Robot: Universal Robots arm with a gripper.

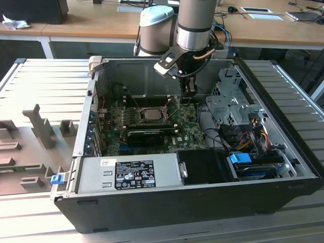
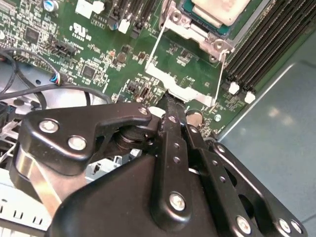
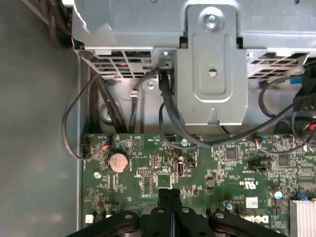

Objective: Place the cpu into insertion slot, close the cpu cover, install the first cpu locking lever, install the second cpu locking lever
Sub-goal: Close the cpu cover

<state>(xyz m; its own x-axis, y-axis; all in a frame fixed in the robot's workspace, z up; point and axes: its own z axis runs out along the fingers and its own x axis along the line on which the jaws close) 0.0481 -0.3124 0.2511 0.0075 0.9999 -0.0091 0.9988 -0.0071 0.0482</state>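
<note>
The cpu (image 1: 150,114) (image 2: 217,7) lies flat in the insertion slot (image 2: 195,30) on the green board, its silver-grey top uncovered. The cpu cover (image 2: 170,83) (image 1: 171,103) stands raised at the slot's edge, toward the exterior view's right. A thin wire locking lever (image 2: 156,43) stands at the slot's far left end in the exterior view, away from the cover. My gripper (image 1: 188,98) (image 2: 170,101) (image 3: 168,193) is shut with its black fingers pressed together. Its tip sits at the raised cover's free edge; I cannot tell whether it touches.
The open computer case holds a power supply (image 1: 129,172) at the front and a metal drive cage (image 1: 230,104) (image 3: 212,74) with cables (image 1: 253,134) at the exterior view's right. A black heatsink block (image 1: 147,134) lies in front of the slot. Memory slots (image 2: 266,44) flank the slot.
</note>
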